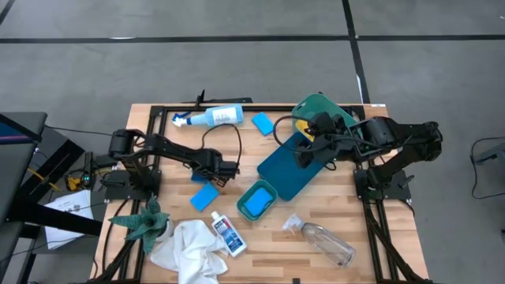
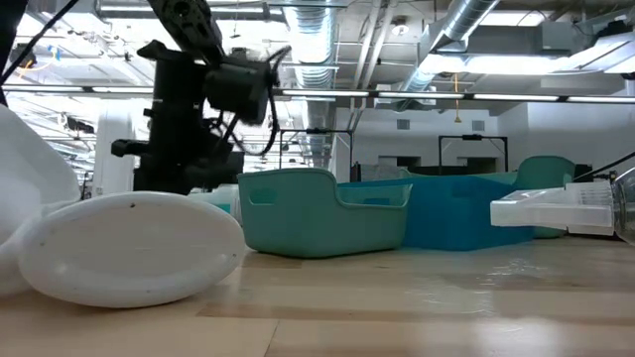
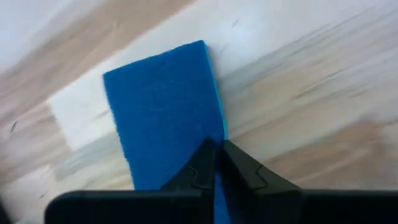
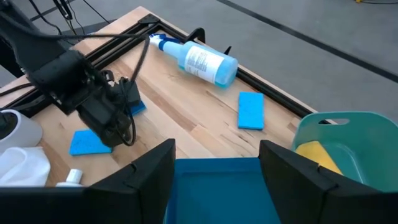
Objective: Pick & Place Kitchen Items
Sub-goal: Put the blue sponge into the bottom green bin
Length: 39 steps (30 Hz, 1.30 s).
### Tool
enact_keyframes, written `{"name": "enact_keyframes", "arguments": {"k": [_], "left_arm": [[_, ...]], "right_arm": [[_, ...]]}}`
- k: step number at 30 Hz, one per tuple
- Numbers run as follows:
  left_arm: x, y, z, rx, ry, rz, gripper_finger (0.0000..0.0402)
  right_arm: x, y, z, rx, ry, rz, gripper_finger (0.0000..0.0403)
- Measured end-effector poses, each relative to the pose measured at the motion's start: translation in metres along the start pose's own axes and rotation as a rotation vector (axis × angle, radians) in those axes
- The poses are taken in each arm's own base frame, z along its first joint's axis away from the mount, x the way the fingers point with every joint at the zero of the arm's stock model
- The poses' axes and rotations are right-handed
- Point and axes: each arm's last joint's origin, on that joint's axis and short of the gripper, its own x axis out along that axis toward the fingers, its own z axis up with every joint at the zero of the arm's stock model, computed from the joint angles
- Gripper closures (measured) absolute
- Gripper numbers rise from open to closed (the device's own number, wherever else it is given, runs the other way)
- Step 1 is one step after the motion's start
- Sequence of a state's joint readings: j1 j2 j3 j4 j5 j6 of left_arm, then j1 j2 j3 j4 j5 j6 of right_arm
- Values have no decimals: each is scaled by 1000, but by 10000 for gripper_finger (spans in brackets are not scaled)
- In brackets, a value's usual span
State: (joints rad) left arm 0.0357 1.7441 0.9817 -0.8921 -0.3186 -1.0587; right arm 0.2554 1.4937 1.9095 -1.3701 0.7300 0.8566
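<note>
Pinching together over a blue sponge (image 3: pixel 163 112), the left end effector (image 3: pixel 216 163) aligns with its long axis.

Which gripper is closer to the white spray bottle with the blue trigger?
The left. The left gripper is a short way in front of the spray bottle; the right gripper waits farther off, over the dark blue tray.
</note>
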Motion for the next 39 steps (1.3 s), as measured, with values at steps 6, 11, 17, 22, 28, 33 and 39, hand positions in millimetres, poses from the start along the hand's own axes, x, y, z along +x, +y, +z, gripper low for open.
{"name": "enact_keyframes", "arguments": {"k": [6,11,17,22,28,33,39], "left_arm": [[-48,11,10,-28,-114,-288,398],[-98,30,19,-134,-244,-651,399],[-115,61,12,-364,-329,-1104,400],[-112,75,0,-562,-407,-1507,400],[-120,81,-10,-594,-625,-1787,400],[-132,84,-9,-538,-816,-1895,400],[-149,96,-11,-462,-1080,-2058,400]], "right_arm": [[0,0,0,1,-1,1,180],[-1,1,-1,-21,-4,3,180],[-7,3,-6,-60,-19,-7,180],[-11,6,-8,-85,-55,-8,180],[-19,18,6,148,-173,119,180],[-20,35,20,259,-222,300,180],[-21,48,42,355,-286,531,180]]}}
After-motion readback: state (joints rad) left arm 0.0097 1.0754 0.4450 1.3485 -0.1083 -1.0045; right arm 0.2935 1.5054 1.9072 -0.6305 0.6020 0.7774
